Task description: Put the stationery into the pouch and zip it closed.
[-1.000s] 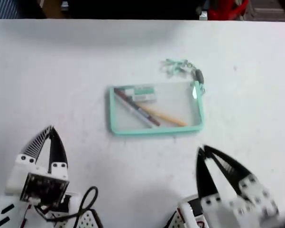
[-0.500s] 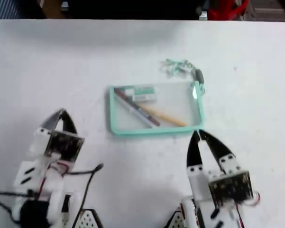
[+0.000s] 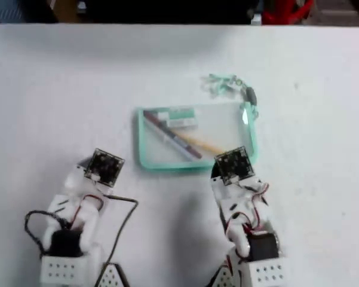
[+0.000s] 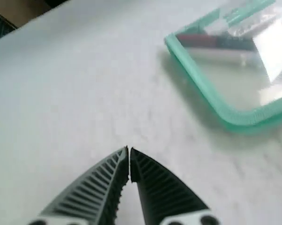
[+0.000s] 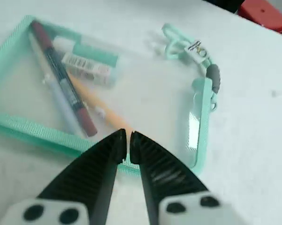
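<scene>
Our right claw [image 5: 128,135] hovers, fingers together, over the teal pouch [image 3: 167,168] rim — our left claw [image 4: 129,153], likewise together, sits beside the pouch.

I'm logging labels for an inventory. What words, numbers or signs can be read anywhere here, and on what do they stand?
Nothing can be read.
Eraser in the pouch: barcode-like stripes and small print on its sleeve, too blurred to read.
Tag on the pouch's cord: dark marks, too small to read.
Pen: no legible print.
</scene>
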Robot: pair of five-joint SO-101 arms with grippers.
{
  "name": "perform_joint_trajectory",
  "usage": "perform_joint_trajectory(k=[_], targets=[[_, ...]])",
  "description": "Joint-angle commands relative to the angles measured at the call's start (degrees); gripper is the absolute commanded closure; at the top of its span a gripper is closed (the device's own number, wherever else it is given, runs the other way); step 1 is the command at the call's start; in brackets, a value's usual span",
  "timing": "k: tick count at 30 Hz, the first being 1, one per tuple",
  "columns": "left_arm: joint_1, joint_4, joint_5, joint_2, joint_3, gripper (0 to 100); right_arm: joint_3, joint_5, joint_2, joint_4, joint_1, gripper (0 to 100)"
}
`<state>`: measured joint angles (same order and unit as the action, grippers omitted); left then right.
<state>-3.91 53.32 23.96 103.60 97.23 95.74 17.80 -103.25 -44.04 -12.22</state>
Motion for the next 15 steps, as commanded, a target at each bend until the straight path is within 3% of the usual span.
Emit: perform_joint_trajectory(k=[1,4,7,13,15], targets=[[0.3,10.7,0.0,0.7,-0.3,95,1.1,-0.1,0.1,-5.4,0.7,98.0],[0.3,17.1,0.0,0.7,-0.4,95,1.1,-0.2,0.2,-14.8,0.2,98.0],[0.6,17.4,-2.2,0.7,-0.9,97,1.1,-0.7,0.2,-21.5,0.3,98.0],[1.3,20.9,-14.8,0.7,-0.9,97,1.1,-14.8,0.1,-29.0,0.6,98.1],[0.8,20.8,-16.1,0.7,-0.9,97,1.1,-14.5,0.3,-28.5,1.5,98.1]])
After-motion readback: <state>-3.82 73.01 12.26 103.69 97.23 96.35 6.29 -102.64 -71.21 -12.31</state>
